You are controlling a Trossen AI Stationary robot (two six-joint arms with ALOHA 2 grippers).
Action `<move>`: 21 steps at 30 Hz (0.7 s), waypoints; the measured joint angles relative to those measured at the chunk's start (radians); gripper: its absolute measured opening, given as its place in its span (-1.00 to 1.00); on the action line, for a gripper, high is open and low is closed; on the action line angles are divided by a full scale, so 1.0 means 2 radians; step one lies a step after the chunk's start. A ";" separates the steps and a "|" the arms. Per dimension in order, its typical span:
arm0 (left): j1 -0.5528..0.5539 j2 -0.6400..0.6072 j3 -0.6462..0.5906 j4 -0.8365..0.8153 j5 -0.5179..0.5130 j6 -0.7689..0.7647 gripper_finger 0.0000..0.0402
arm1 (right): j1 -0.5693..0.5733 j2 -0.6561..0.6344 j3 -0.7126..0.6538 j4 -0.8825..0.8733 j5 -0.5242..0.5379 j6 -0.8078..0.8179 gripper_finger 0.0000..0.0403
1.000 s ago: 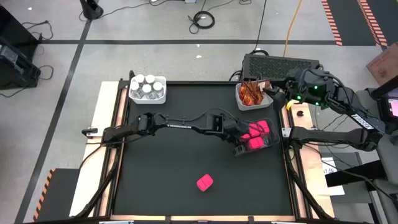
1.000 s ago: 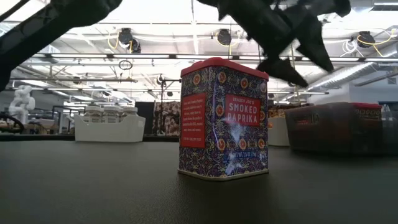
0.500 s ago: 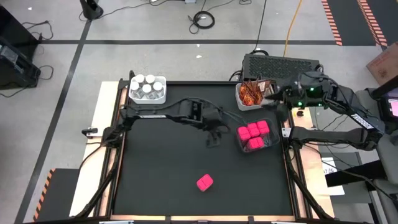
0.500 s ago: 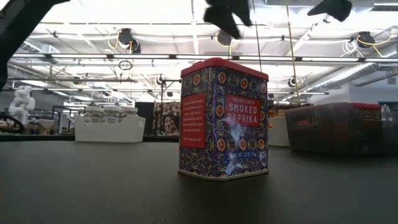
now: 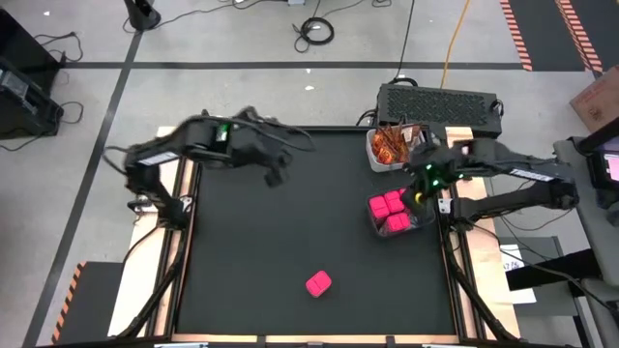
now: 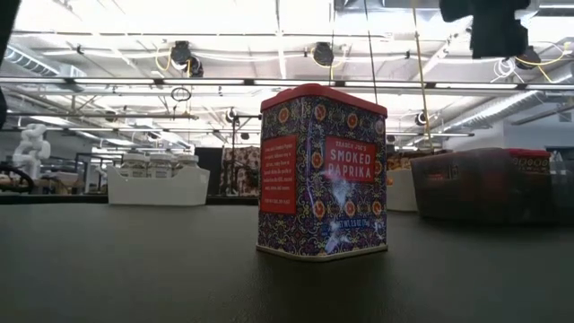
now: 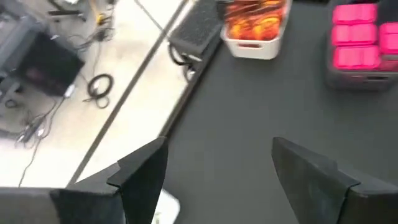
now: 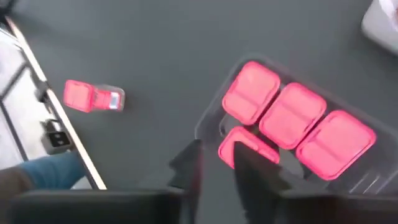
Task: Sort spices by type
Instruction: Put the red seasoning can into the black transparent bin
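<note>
One pink spice box (image 5: 318, 283) stands alone on the black mat near the front; in the low view it is a red-lidded paprika tin (image 6: 323, 170). Several more pink boxes (image 5: 392, 211) sit in a dark bin (image 8: 208, 124) at the right. Orange-brown sachets (image 5: 390, 145) fill a white bin (image 7: 255, 46) behind it. White-capped jars (image 6: 161, 161) stand in a white bin (image 6: 157, 186) at the far left. My left gripper (image 7: 217, 149) hangs open, high over the mat's far left (image 5: 275, 174). My right gripper (image 8: 217, 155) hovers above the dark bin (image 5: 423, 190), fingers drawn close together, holding nothing.
Wooden rails (image 5: 180, 222) edge the mat on both sides. A dark box (image 5: 440, 100) lies beyond the far right corner. The middle of the mat (image 5: 309, 213) is bare. My left arm (image 5: 208, 140) covers the jar bin in the high view.
My left gripper has pulled away from the dark bin, swinging up and toward the table's far left corner. My right gripper has come from over the sachet bin toward the near edge, tipping downward over the dark bin. The boxes have stayed put.
</note>
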 joint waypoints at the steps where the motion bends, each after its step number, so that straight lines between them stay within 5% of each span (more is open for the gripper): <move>1: 0.001 -0.019 -0.023 0.003 -0.005 -0.003 0.44 | 0.010 0.005 -0.011 0.006 0.002 0.011 -0.74; 3: 0.006 -0.060 -0.081 0.013 -0.009 -0.013 0.44 | 0.028 0.010 -0.039 0.030 0.004 0.028 -0.92; 8: 0.016 -0.177 -0.279 0.123 0.010 -0.037 0.44 | 0.060 0.009 -0.118 0.111 0.014 0.106 -0.97; 12: 0.024 -0.248 -0.418 0.249 0.082 -0.052 0.44 | 0.079 0.008 -0.166 0.151 0.031 0.150 -0.99; 21: 0.024 -0.269 -0.551 0.363 0.179 -0.104 0.44 | 0.105 0.036 -0.196 0.192 0.054 0.192 -1.00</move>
